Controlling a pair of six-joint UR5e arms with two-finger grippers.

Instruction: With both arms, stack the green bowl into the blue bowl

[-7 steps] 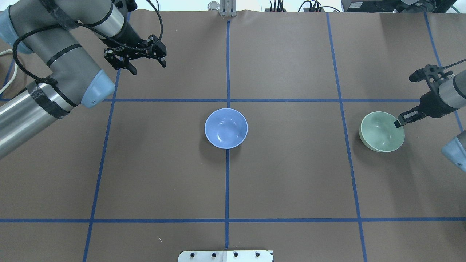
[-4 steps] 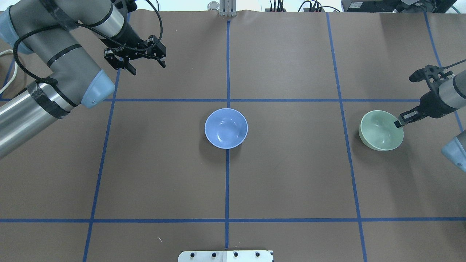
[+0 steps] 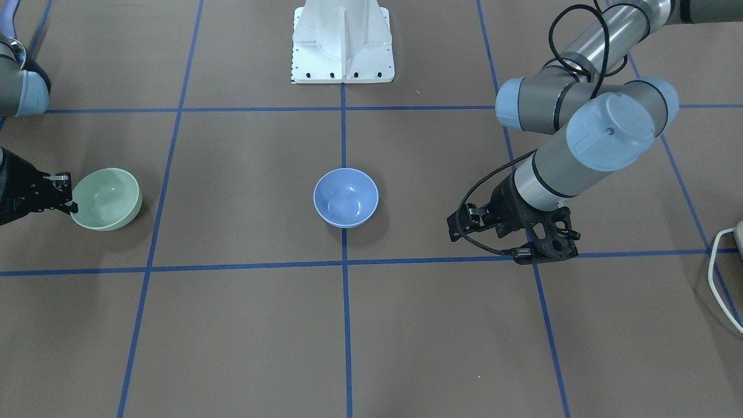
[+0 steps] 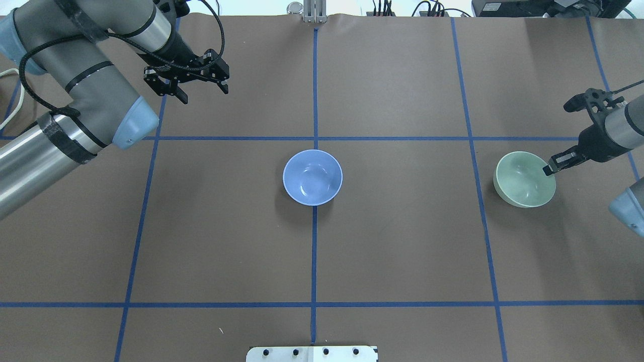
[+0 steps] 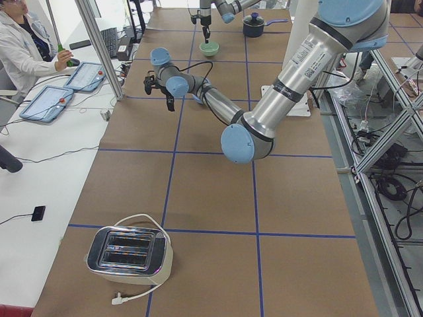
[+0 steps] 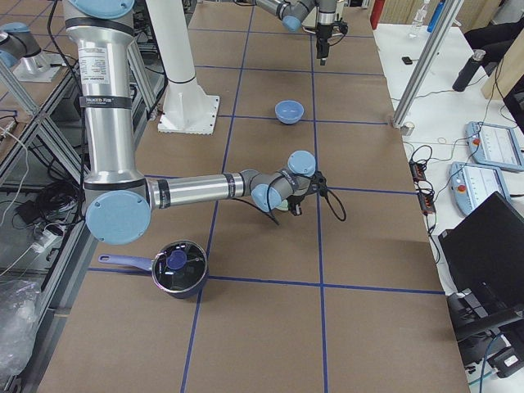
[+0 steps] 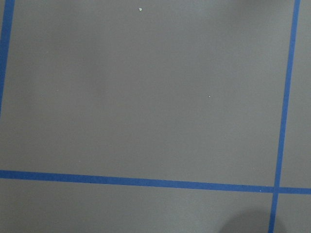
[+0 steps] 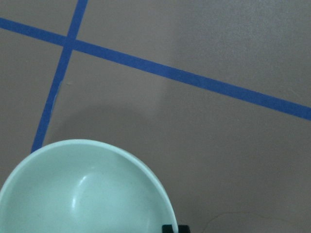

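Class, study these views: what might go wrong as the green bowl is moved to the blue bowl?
The right gripper pinches the green bowl at one spot on its glossy rim, so it may tilt or slip. The blue bowl stands unheld, with the left gripper open and far off, so an off-centre drop may shove it.

No legible text, brand or number is found in any view. A short dark printed line is seen on the right arm [image 6: 102,100], on its upright tube, but it cannot be read. The tablets [image 5: 47,102] are too blurred to be read.
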